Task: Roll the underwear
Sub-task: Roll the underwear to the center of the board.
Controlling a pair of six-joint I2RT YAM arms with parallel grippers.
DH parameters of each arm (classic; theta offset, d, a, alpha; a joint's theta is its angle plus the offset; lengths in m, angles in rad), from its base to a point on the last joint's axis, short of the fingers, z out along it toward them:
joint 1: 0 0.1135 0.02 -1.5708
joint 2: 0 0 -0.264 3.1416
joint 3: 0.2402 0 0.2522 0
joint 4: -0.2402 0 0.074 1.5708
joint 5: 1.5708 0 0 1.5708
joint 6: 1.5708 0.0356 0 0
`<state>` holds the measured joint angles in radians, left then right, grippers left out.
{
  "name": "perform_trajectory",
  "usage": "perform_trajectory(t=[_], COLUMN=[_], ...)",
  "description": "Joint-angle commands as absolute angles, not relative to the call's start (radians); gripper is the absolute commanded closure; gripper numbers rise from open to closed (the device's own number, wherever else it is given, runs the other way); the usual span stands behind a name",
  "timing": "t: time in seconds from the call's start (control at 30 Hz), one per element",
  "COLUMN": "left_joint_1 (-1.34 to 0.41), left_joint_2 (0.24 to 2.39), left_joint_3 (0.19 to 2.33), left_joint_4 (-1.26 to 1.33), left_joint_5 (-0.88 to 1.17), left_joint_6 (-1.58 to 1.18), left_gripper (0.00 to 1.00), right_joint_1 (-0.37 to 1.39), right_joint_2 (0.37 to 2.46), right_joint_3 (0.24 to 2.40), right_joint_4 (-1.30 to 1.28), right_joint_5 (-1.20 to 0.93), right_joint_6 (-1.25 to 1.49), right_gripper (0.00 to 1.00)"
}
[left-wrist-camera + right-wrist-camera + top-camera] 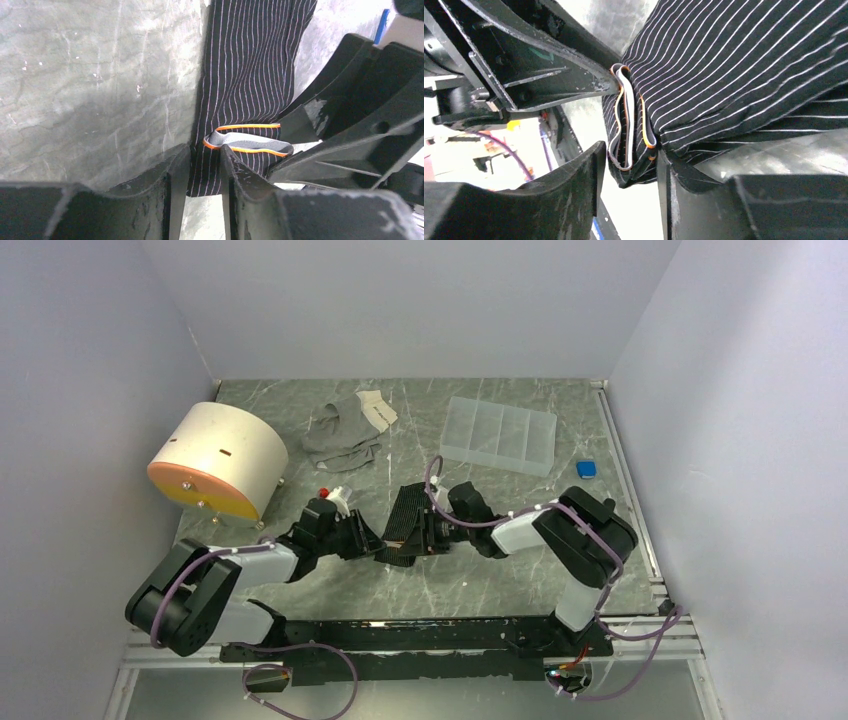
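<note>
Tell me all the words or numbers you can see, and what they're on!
No text here can be read.
Dark print on the white tag of the grey garment: too small to read.
On the striped underwear and its orange-edged waistband: no words or numbers show.

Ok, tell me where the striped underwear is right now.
In the top view the striped underwear lies mid-table just ahead of the arm bases, between the left gripper and right gripper, whose fingers both straddle its waistband end.
</note>
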<state>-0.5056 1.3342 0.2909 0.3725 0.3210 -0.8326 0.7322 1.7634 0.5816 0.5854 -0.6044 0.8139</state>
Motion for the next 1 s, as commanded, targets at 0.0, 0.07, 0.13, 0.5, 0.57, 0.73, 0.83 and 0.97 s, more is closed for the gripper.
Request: perform_trajectory(t=[0.0,0.07,0.13,0.5,0.57,0.73,0.83,0.97], left_joint_1=[-0.509,-0.510,-0.511,-0.512,-0.512,-0.512,-0.512,-0.511], left_joint_2=[1.376,1.367,1.360,1.401,1.412,1.406,1.405,1.406], left_joint_3=[0.274,0.286,0.296,0.337,0.349,0.361,0.362,0.372], left_joint_4=[0.158,0.137,0.123,0.115,0.108,0.083,0.087,0.083], left_joint_5=[0.183,0.173,0.171,0.209,0.219,0.215,0.222,0.229], left_joint_6=[-0.763,-0.752,-0.744,-0.719,-0.709,-0.694,-0.693,-0.690], left_gripper=[0.65,0.65,0.65,0.67,0.67,0.68,0.68,0.68], right_joint_1=[0.717,0.717,0.718,0.973,1.012,1.078,1.091,1.113], right_joint_2=[1.662,1.591,1.519,1.379,1.414,1.489,1.533,1.576], right_joint_3=[0.640,0.661,0.676,0.594,0.617,0.644,0.651,0.670], right_joint_4=[0.383,0.256,0.183,0.379,0.361,0.334,0.330,0.307], right_joint_5=[-0.506,-0.392,-0.306,-0.254,-0.216,-0.176,-0.183,-0.161], right_joint_6=[0.695,0.598,0.495,-0.450,-0.539,-0.695,-0.725,-0.742], right_gripper=[0.53,0.49,0.46,0.47,0.48,0.51,0.53,0.55])
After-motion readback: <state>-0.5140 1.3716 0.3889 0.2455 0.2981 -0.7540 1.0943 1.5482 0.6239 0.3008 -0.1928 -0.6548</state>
